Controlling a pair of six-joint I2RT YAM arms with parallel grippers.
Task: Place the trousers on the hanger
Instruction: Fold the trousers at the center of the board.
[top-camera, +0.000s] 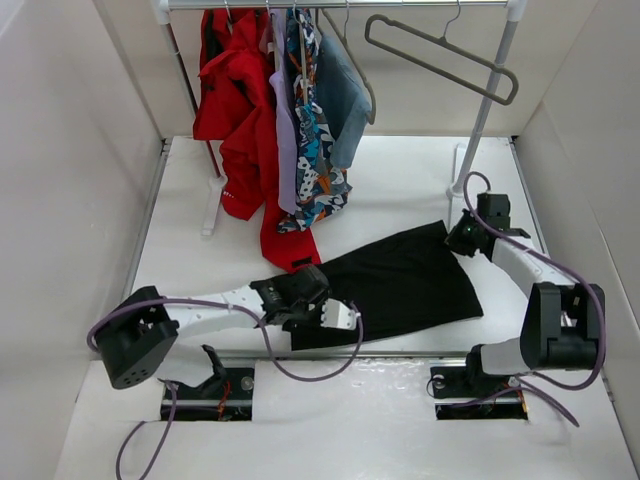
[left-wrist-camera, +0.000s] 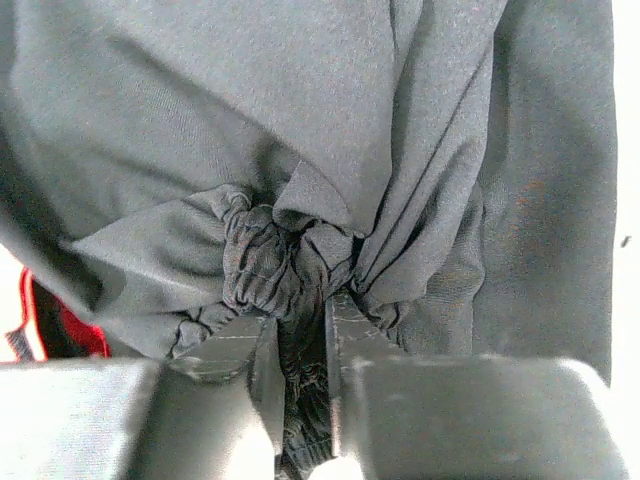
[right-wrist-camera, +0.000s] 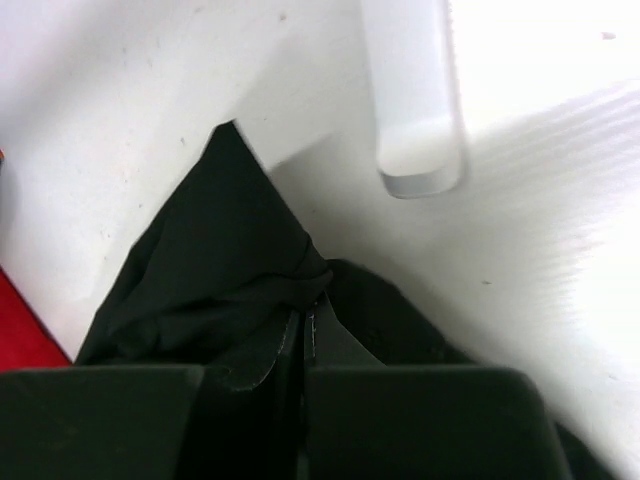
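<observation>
The black trousers (top-camera: 410, 280) lie spread on the white table in the top view. My left gripper (top-camera: 335, 312) is shut on a bunched fold at their near left edge; the left wrist view shows the gathered cloth (left-wrist-camera: 290, 260) pinched between the jaws. My right gripper (top-camera: 462, 238) is shut on the far right corner; the right wrist view shows black cloth (right-wrist-camera: 220, 270) clamped between the closed jaws. The grey-beige hanger (top-camera: 440, 55) hangs tilted on the rail at the top right, apart from both grippers.
A clothes rack (top-camera: 490, 100) stands at the back; its white foot (right-wrist-camera: 410, 100) is just beyond the right gripper. Red (top-camera: 240, 110), lilac, patterned (top-camera: 315, 150) and blue-grey (top-camera: 345, 90) clothes hang at the left. White walls enclose the table.
</observation>
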